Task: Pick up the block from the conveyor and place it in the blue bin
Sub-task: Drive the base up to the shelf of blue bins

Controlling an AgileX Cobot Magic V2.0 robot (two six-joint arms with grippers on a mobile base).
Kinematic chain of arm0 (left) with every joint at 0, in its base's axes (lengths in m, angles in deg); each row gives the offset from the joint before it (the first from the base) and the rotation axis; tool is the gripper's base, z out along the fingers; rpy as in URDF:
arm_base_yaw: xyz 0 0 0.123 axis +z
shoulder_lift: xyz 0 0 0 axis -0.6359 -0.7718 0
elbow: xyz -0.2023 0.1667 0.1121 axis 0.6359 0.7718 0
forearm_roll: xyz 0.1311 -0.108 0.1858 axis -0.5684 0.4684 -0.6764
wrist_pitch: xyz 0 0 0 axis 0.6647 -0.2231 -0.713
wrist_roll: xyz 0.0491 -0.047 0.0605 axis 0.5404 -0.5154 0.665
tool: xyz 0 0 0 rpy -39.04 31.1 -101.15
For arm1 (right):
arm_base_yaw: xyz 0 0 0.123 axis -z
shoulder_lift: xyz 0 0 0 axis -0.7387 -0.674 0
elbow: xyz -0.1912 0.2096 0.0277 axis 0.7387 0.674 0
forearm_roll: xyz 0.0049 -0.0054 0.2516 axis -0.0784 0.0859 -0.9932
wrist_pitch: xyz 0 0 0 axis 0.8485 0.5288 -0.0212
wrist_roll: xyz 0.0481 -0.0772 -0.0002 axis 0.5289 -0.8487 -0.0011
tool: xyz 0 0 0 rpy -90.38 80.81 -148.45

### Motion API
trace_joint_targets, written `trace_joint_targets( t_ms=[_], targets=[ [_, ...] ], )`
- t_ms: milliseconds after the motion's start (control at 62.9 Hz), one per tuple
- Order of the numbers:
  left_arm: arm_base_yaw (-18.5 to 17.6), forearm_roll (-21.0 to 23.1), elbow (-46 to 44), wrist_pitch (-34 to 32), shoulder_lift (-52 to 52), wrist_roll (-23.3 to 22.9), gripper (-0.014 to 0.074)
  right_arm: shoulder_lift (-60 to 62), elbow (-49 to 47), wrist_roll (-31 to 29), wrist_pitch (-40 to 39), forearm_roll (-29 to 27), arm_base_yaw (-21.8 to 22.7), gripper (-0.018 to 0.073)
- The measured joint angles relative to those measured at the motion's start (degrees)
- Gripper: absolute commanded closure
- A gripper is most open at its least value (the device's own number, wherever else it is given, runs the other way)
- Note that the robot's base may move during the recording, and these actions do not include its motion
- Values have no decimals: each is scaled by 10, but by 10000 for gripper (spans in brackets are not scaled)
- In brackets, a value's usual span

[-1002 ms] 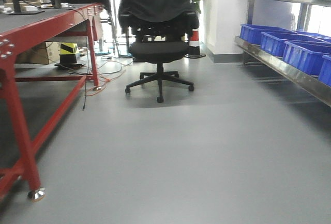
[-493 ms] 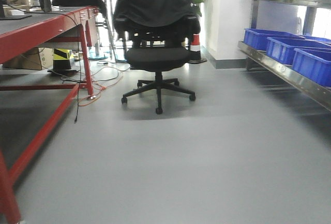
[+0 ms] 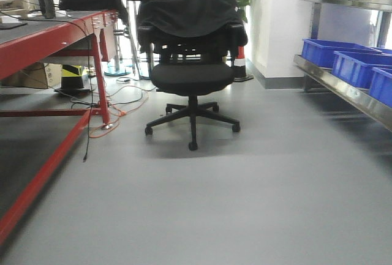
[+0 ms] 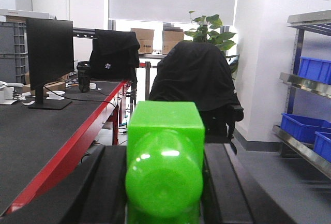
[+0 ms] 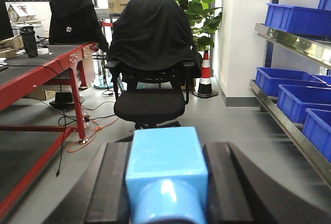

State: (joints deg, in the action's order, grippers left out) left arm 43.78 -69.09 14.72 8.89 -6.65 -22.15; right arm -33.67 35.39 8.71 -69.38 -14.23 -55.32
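Between the left gripper's (image 4: 165, 198) two dark fingers, one green block (image 4: 165, 131) is sitting, both fingers pressing its sides, so it's clamped. The right gripper (image 5: 166, 203) is clamping one light-blue block (image 5: 165, 154) the same way. Two blocks total, one per gripper. Ahead at mid-distance, one black office chair (image 3: 193, 75) is standing with dark cloth draped over its back. One striped cone (image 5: 206, 76) is showing just behind it on the right. On the right, three blue bins (image 5: 305, 102) are sitting in a row on the lower steel shelf (image 5: 282, 118). On the left, one red-framed table (image 3: 55, 38) is carrying one monitor (image 4: 49, 53).
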Motion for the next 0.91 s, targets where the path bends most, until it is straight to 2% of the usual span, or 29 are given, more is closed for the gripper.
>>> trace_joint_targets(
  t_ms=[906],
  targets=[
    [0,0,0,0,0,0,707,0,0,0,0,0,0,721]
  ],
)
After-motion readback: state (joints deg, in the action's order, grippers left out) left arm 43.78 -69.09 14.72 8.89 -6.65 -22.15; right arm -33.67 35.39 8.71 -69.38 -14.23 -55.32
